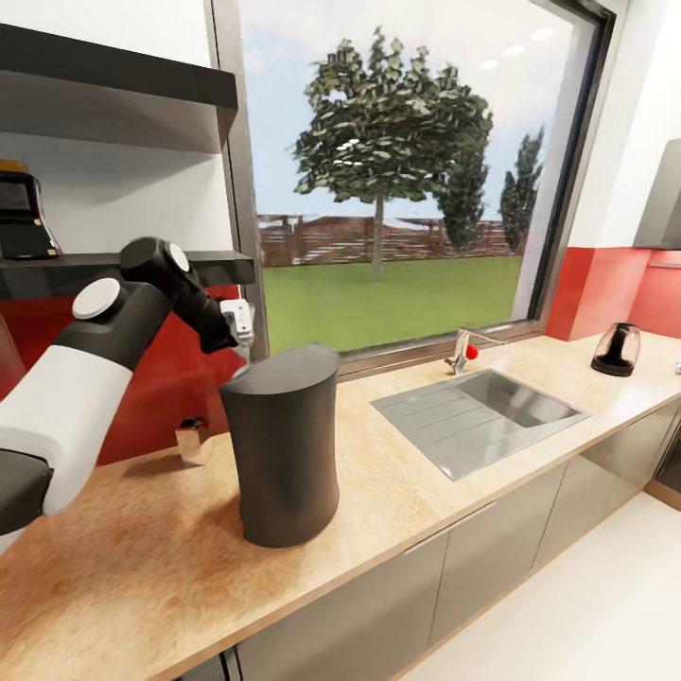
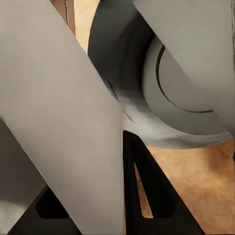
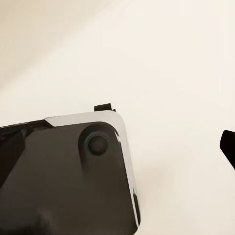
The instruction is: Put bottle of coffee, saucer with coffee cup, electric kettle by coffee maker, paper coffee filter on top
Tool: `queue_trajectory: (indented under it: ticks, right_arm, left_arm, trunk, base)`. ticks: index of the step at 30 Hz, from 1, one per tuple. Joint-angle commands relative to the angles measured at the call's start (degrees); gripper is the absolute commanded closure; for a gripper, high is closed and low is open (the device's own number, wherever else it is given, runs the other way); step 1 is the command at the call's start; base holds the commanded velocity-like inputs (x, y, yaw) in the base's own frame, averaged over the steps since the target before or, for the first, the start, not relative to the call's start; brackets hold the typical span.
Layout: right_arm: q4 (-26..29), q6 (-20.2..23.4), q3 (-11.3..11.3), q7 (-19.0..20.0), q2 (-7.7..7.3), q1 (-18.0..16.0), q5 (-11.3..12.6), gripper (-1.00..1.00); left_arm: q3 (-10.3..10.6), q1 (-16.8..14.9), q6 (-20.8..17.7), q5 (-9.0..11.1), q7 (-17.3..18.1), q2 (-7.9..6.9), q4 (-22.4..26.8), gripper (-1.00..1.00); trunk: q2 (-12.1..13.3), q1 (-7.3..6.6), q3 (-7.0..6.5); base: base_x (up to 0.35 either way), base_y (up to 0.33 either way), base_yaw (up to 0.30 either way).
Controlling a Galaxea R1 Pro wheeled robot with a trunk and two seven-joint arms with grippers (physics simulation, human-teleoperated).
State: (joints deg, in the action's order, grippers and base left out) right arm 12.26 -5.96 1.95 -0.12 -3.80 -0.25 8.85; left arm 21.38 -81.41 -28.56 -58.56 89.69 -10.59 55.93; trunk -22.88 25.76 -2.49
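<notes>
One sink interrupts tan countertop.

Steel sink right of centre (tap behind), window above.

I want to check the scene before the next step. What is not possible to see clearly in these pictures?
- Left gripper: head view, fingers hidden behind the coffee maker; the left wrist view is too close to tell if anything is held.
- Right gripper: right wrist view, one dark fingertip cut off by the edge.
- Kettle: head view, too small for detail.
- Small object by the red wall: partly hidden, unidentifiable.
</notes>
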Motion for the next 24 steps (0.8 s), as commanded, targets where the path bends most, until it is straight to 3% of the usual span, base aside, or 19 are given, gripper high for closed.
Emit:
queue_trajectory:
  ticks: [1, 16, 24]
  right_arm:
    - [0.0, -0.2, 0.2, 0.0, 0.02, 0.0, 0.3, -1.00]
    - [-0.2, -0.2, 0.0, 0.0, 0.02, 0.0, 0.3, -1.00]
    - [-0.3, -0.2, 0.2, 0.0, -0.06, 0.0, 0.3, -1.00]
  left_arm:
    - [0.1, -0.2, 0.0, -0.2, 0.3, -0.05, 0.0, 1.00]
    - [0.1, -0.7, 0.9, -0.2, 0.3, -0.09, 0.0, 1.00]
    - [0.1, -0.4, 0.9, -0.2, 0.3, 0.03, 0.0, 1.00]
  trunk:
    - [0.0, 0.02, 0.03]
    - [0.0, 0.02, 0.03]
    - [0.0, 0.02, 0.03]
  base:
    - [0.000, 0.000, 0.000]
    - [0.003, 0.003, 0.000]
    - [0.109, 0.164, 0.000]
